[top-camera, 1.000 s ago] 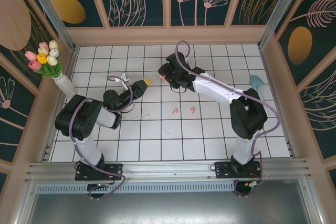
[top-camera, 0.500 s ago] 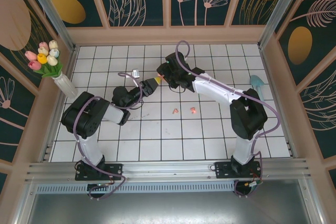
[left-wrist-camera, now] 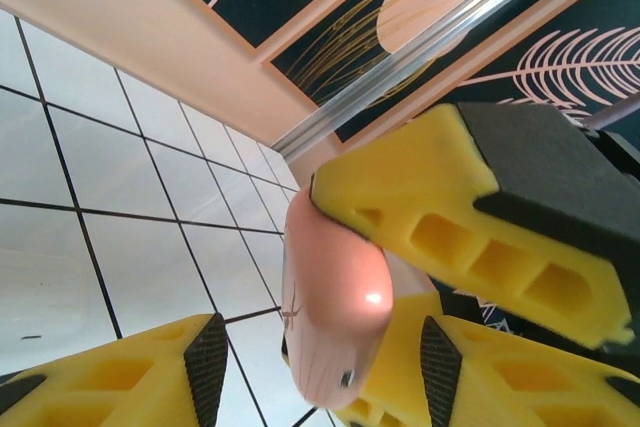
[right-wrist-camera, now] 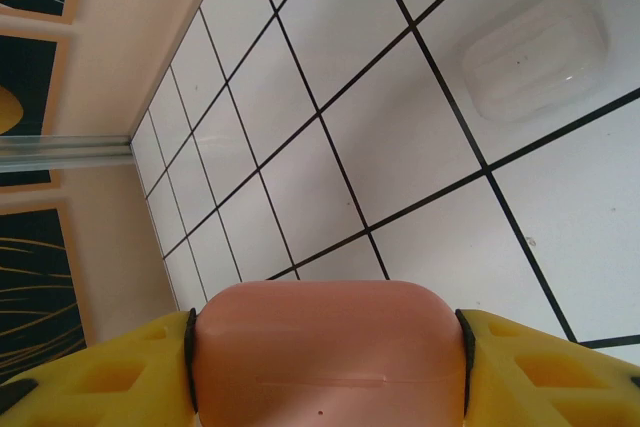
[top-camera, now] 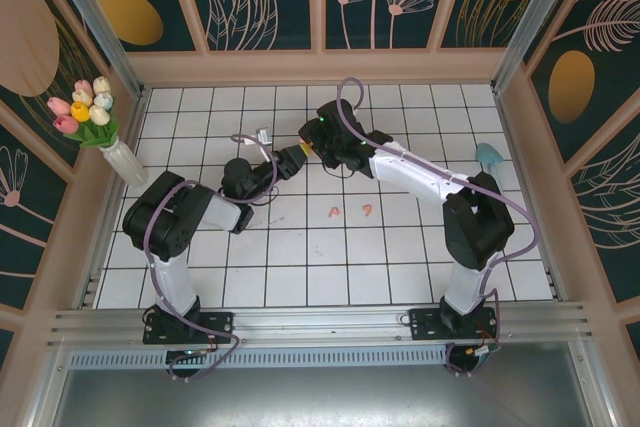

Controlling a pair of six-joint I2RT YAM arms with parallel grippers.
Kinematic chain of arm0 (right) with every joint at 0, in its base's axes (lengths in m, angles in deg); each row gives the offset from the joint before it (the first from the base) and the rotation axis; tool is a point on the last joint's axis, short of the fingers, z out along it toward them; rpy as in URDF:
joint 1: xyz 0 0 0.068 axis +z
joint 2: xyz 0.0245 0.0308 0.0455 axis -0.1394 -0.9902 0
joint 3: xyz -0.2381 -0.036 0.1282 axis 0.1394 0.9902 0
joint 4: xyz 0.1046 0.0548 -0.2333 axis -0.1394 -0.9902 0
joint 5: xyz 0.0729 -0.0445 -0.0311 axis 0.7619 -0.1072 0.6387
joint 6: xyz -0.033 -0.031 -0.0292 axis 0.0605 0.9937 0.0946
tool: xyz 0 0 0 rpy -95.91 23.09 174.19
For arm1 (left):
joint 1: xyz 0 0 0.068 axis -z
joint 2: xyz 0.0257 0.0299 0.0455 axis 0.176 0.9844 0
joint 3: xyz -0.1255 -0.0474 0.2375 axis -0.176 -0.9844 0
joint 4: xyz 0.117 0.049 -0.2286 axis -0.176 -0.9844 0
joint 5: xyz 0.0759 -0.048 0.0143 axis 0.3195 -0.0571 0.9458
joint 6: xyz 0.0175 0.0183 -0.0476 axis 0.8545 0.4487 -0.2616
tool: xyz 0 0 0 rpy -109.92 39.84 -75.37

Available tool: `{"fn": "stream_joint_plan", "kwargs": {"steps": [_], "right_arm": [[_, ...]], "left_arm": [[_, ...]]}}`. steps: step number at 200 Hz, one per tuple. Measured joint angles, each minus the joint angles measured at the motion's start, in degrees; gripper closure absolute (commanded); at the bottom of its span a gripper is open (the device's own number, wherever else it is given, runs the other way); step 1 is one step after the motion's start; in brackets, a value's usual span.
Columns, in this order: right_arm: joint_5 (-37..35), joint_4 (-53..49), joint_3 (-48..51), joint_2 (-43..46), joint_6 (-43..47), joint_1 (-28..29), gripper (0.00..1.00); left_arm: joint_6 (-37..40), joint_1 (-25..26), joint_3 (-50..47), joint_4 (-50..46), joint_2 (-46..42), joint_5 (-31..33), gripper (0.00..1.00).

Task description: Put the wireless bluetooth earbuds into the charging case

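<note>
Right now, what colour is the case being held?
The case is salmon pink, clearest in right wrist view.

Bare tiles (top-camera: 300, 277) lie around the pink earbuds (top-camera: 335, 211); the vase (top-camera: 122, 159) stands well apart, leftward.

Counted: one salmon-pink rounded plastic charging case (right-wrist-camera: 330, 347) and one translucent white rounded plastic case (right-wrist-camera: 535, 59), the latter on the tiles beyond the pink case. Two small salmon-pink stemmed earbuds (top-camera: 335, 211) (top-camera: 367, 210) lie near the pink case, on its arm-base side. One white vase of tulips (top-camera: 122, 159); one teal object (top-camera: 490, 155).
</note>
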State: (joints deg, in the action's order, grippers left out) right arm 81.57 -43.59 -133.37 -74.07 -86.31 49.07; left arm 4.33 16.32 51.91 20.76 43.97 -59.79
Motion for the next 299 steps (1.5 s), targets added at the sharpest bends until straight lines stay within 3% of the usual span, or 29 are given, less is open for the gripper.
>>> {"fn": "stream_joint_plan", "kwargs": {"steps": [93, 178, 191, 210, 221, 256, 299], "right_arm": [[0.5, 0.7, 0.7, 0.0, -0.2, 0.3, 0.61], [0.1, 1.2, 1.3, 0.6, -0.4, 0.2, 0.6], [0.0, 1.4, 1.3, 0.6, -0.4, 0.2, 0.55], [0.0, 1.6, 1.3, 0.6, -0.4, 0.2, 0.36], [-0.1, 1.7, 1.3, 0.7, -0.6, 0.2, 0.31], [-0.1, 2.1, 4.4, 4.3, 0.3, -0.7, 0.27], [2.3, 7.5, 17.2, 19.9, 10.7, -7.2, 0.27]], "left_arm": [[0.7, 0.9, 2.8, -1.8, 2.3, 0.1, 0.58], [0.0, 1.0, 3.5, -1.9, 2.6, 0.0, 0.84], [-0.2, 1.0, 3.6, -1.8, 2.6, 0.0, 0.85], [-0.5, 1.0, 3.6, -1.8, 2.6, 0.1, 0.85], [-0.6, 1.0, 3.6, -1.7, 2.6, 0.0, 0.85], [0.8, 1.0, 3.6, -2.9, 2.5, -0.7, 0.85], [6.5, 1.0, 4.3, -11.5, -2.2, -6.9, 0.85]]}}
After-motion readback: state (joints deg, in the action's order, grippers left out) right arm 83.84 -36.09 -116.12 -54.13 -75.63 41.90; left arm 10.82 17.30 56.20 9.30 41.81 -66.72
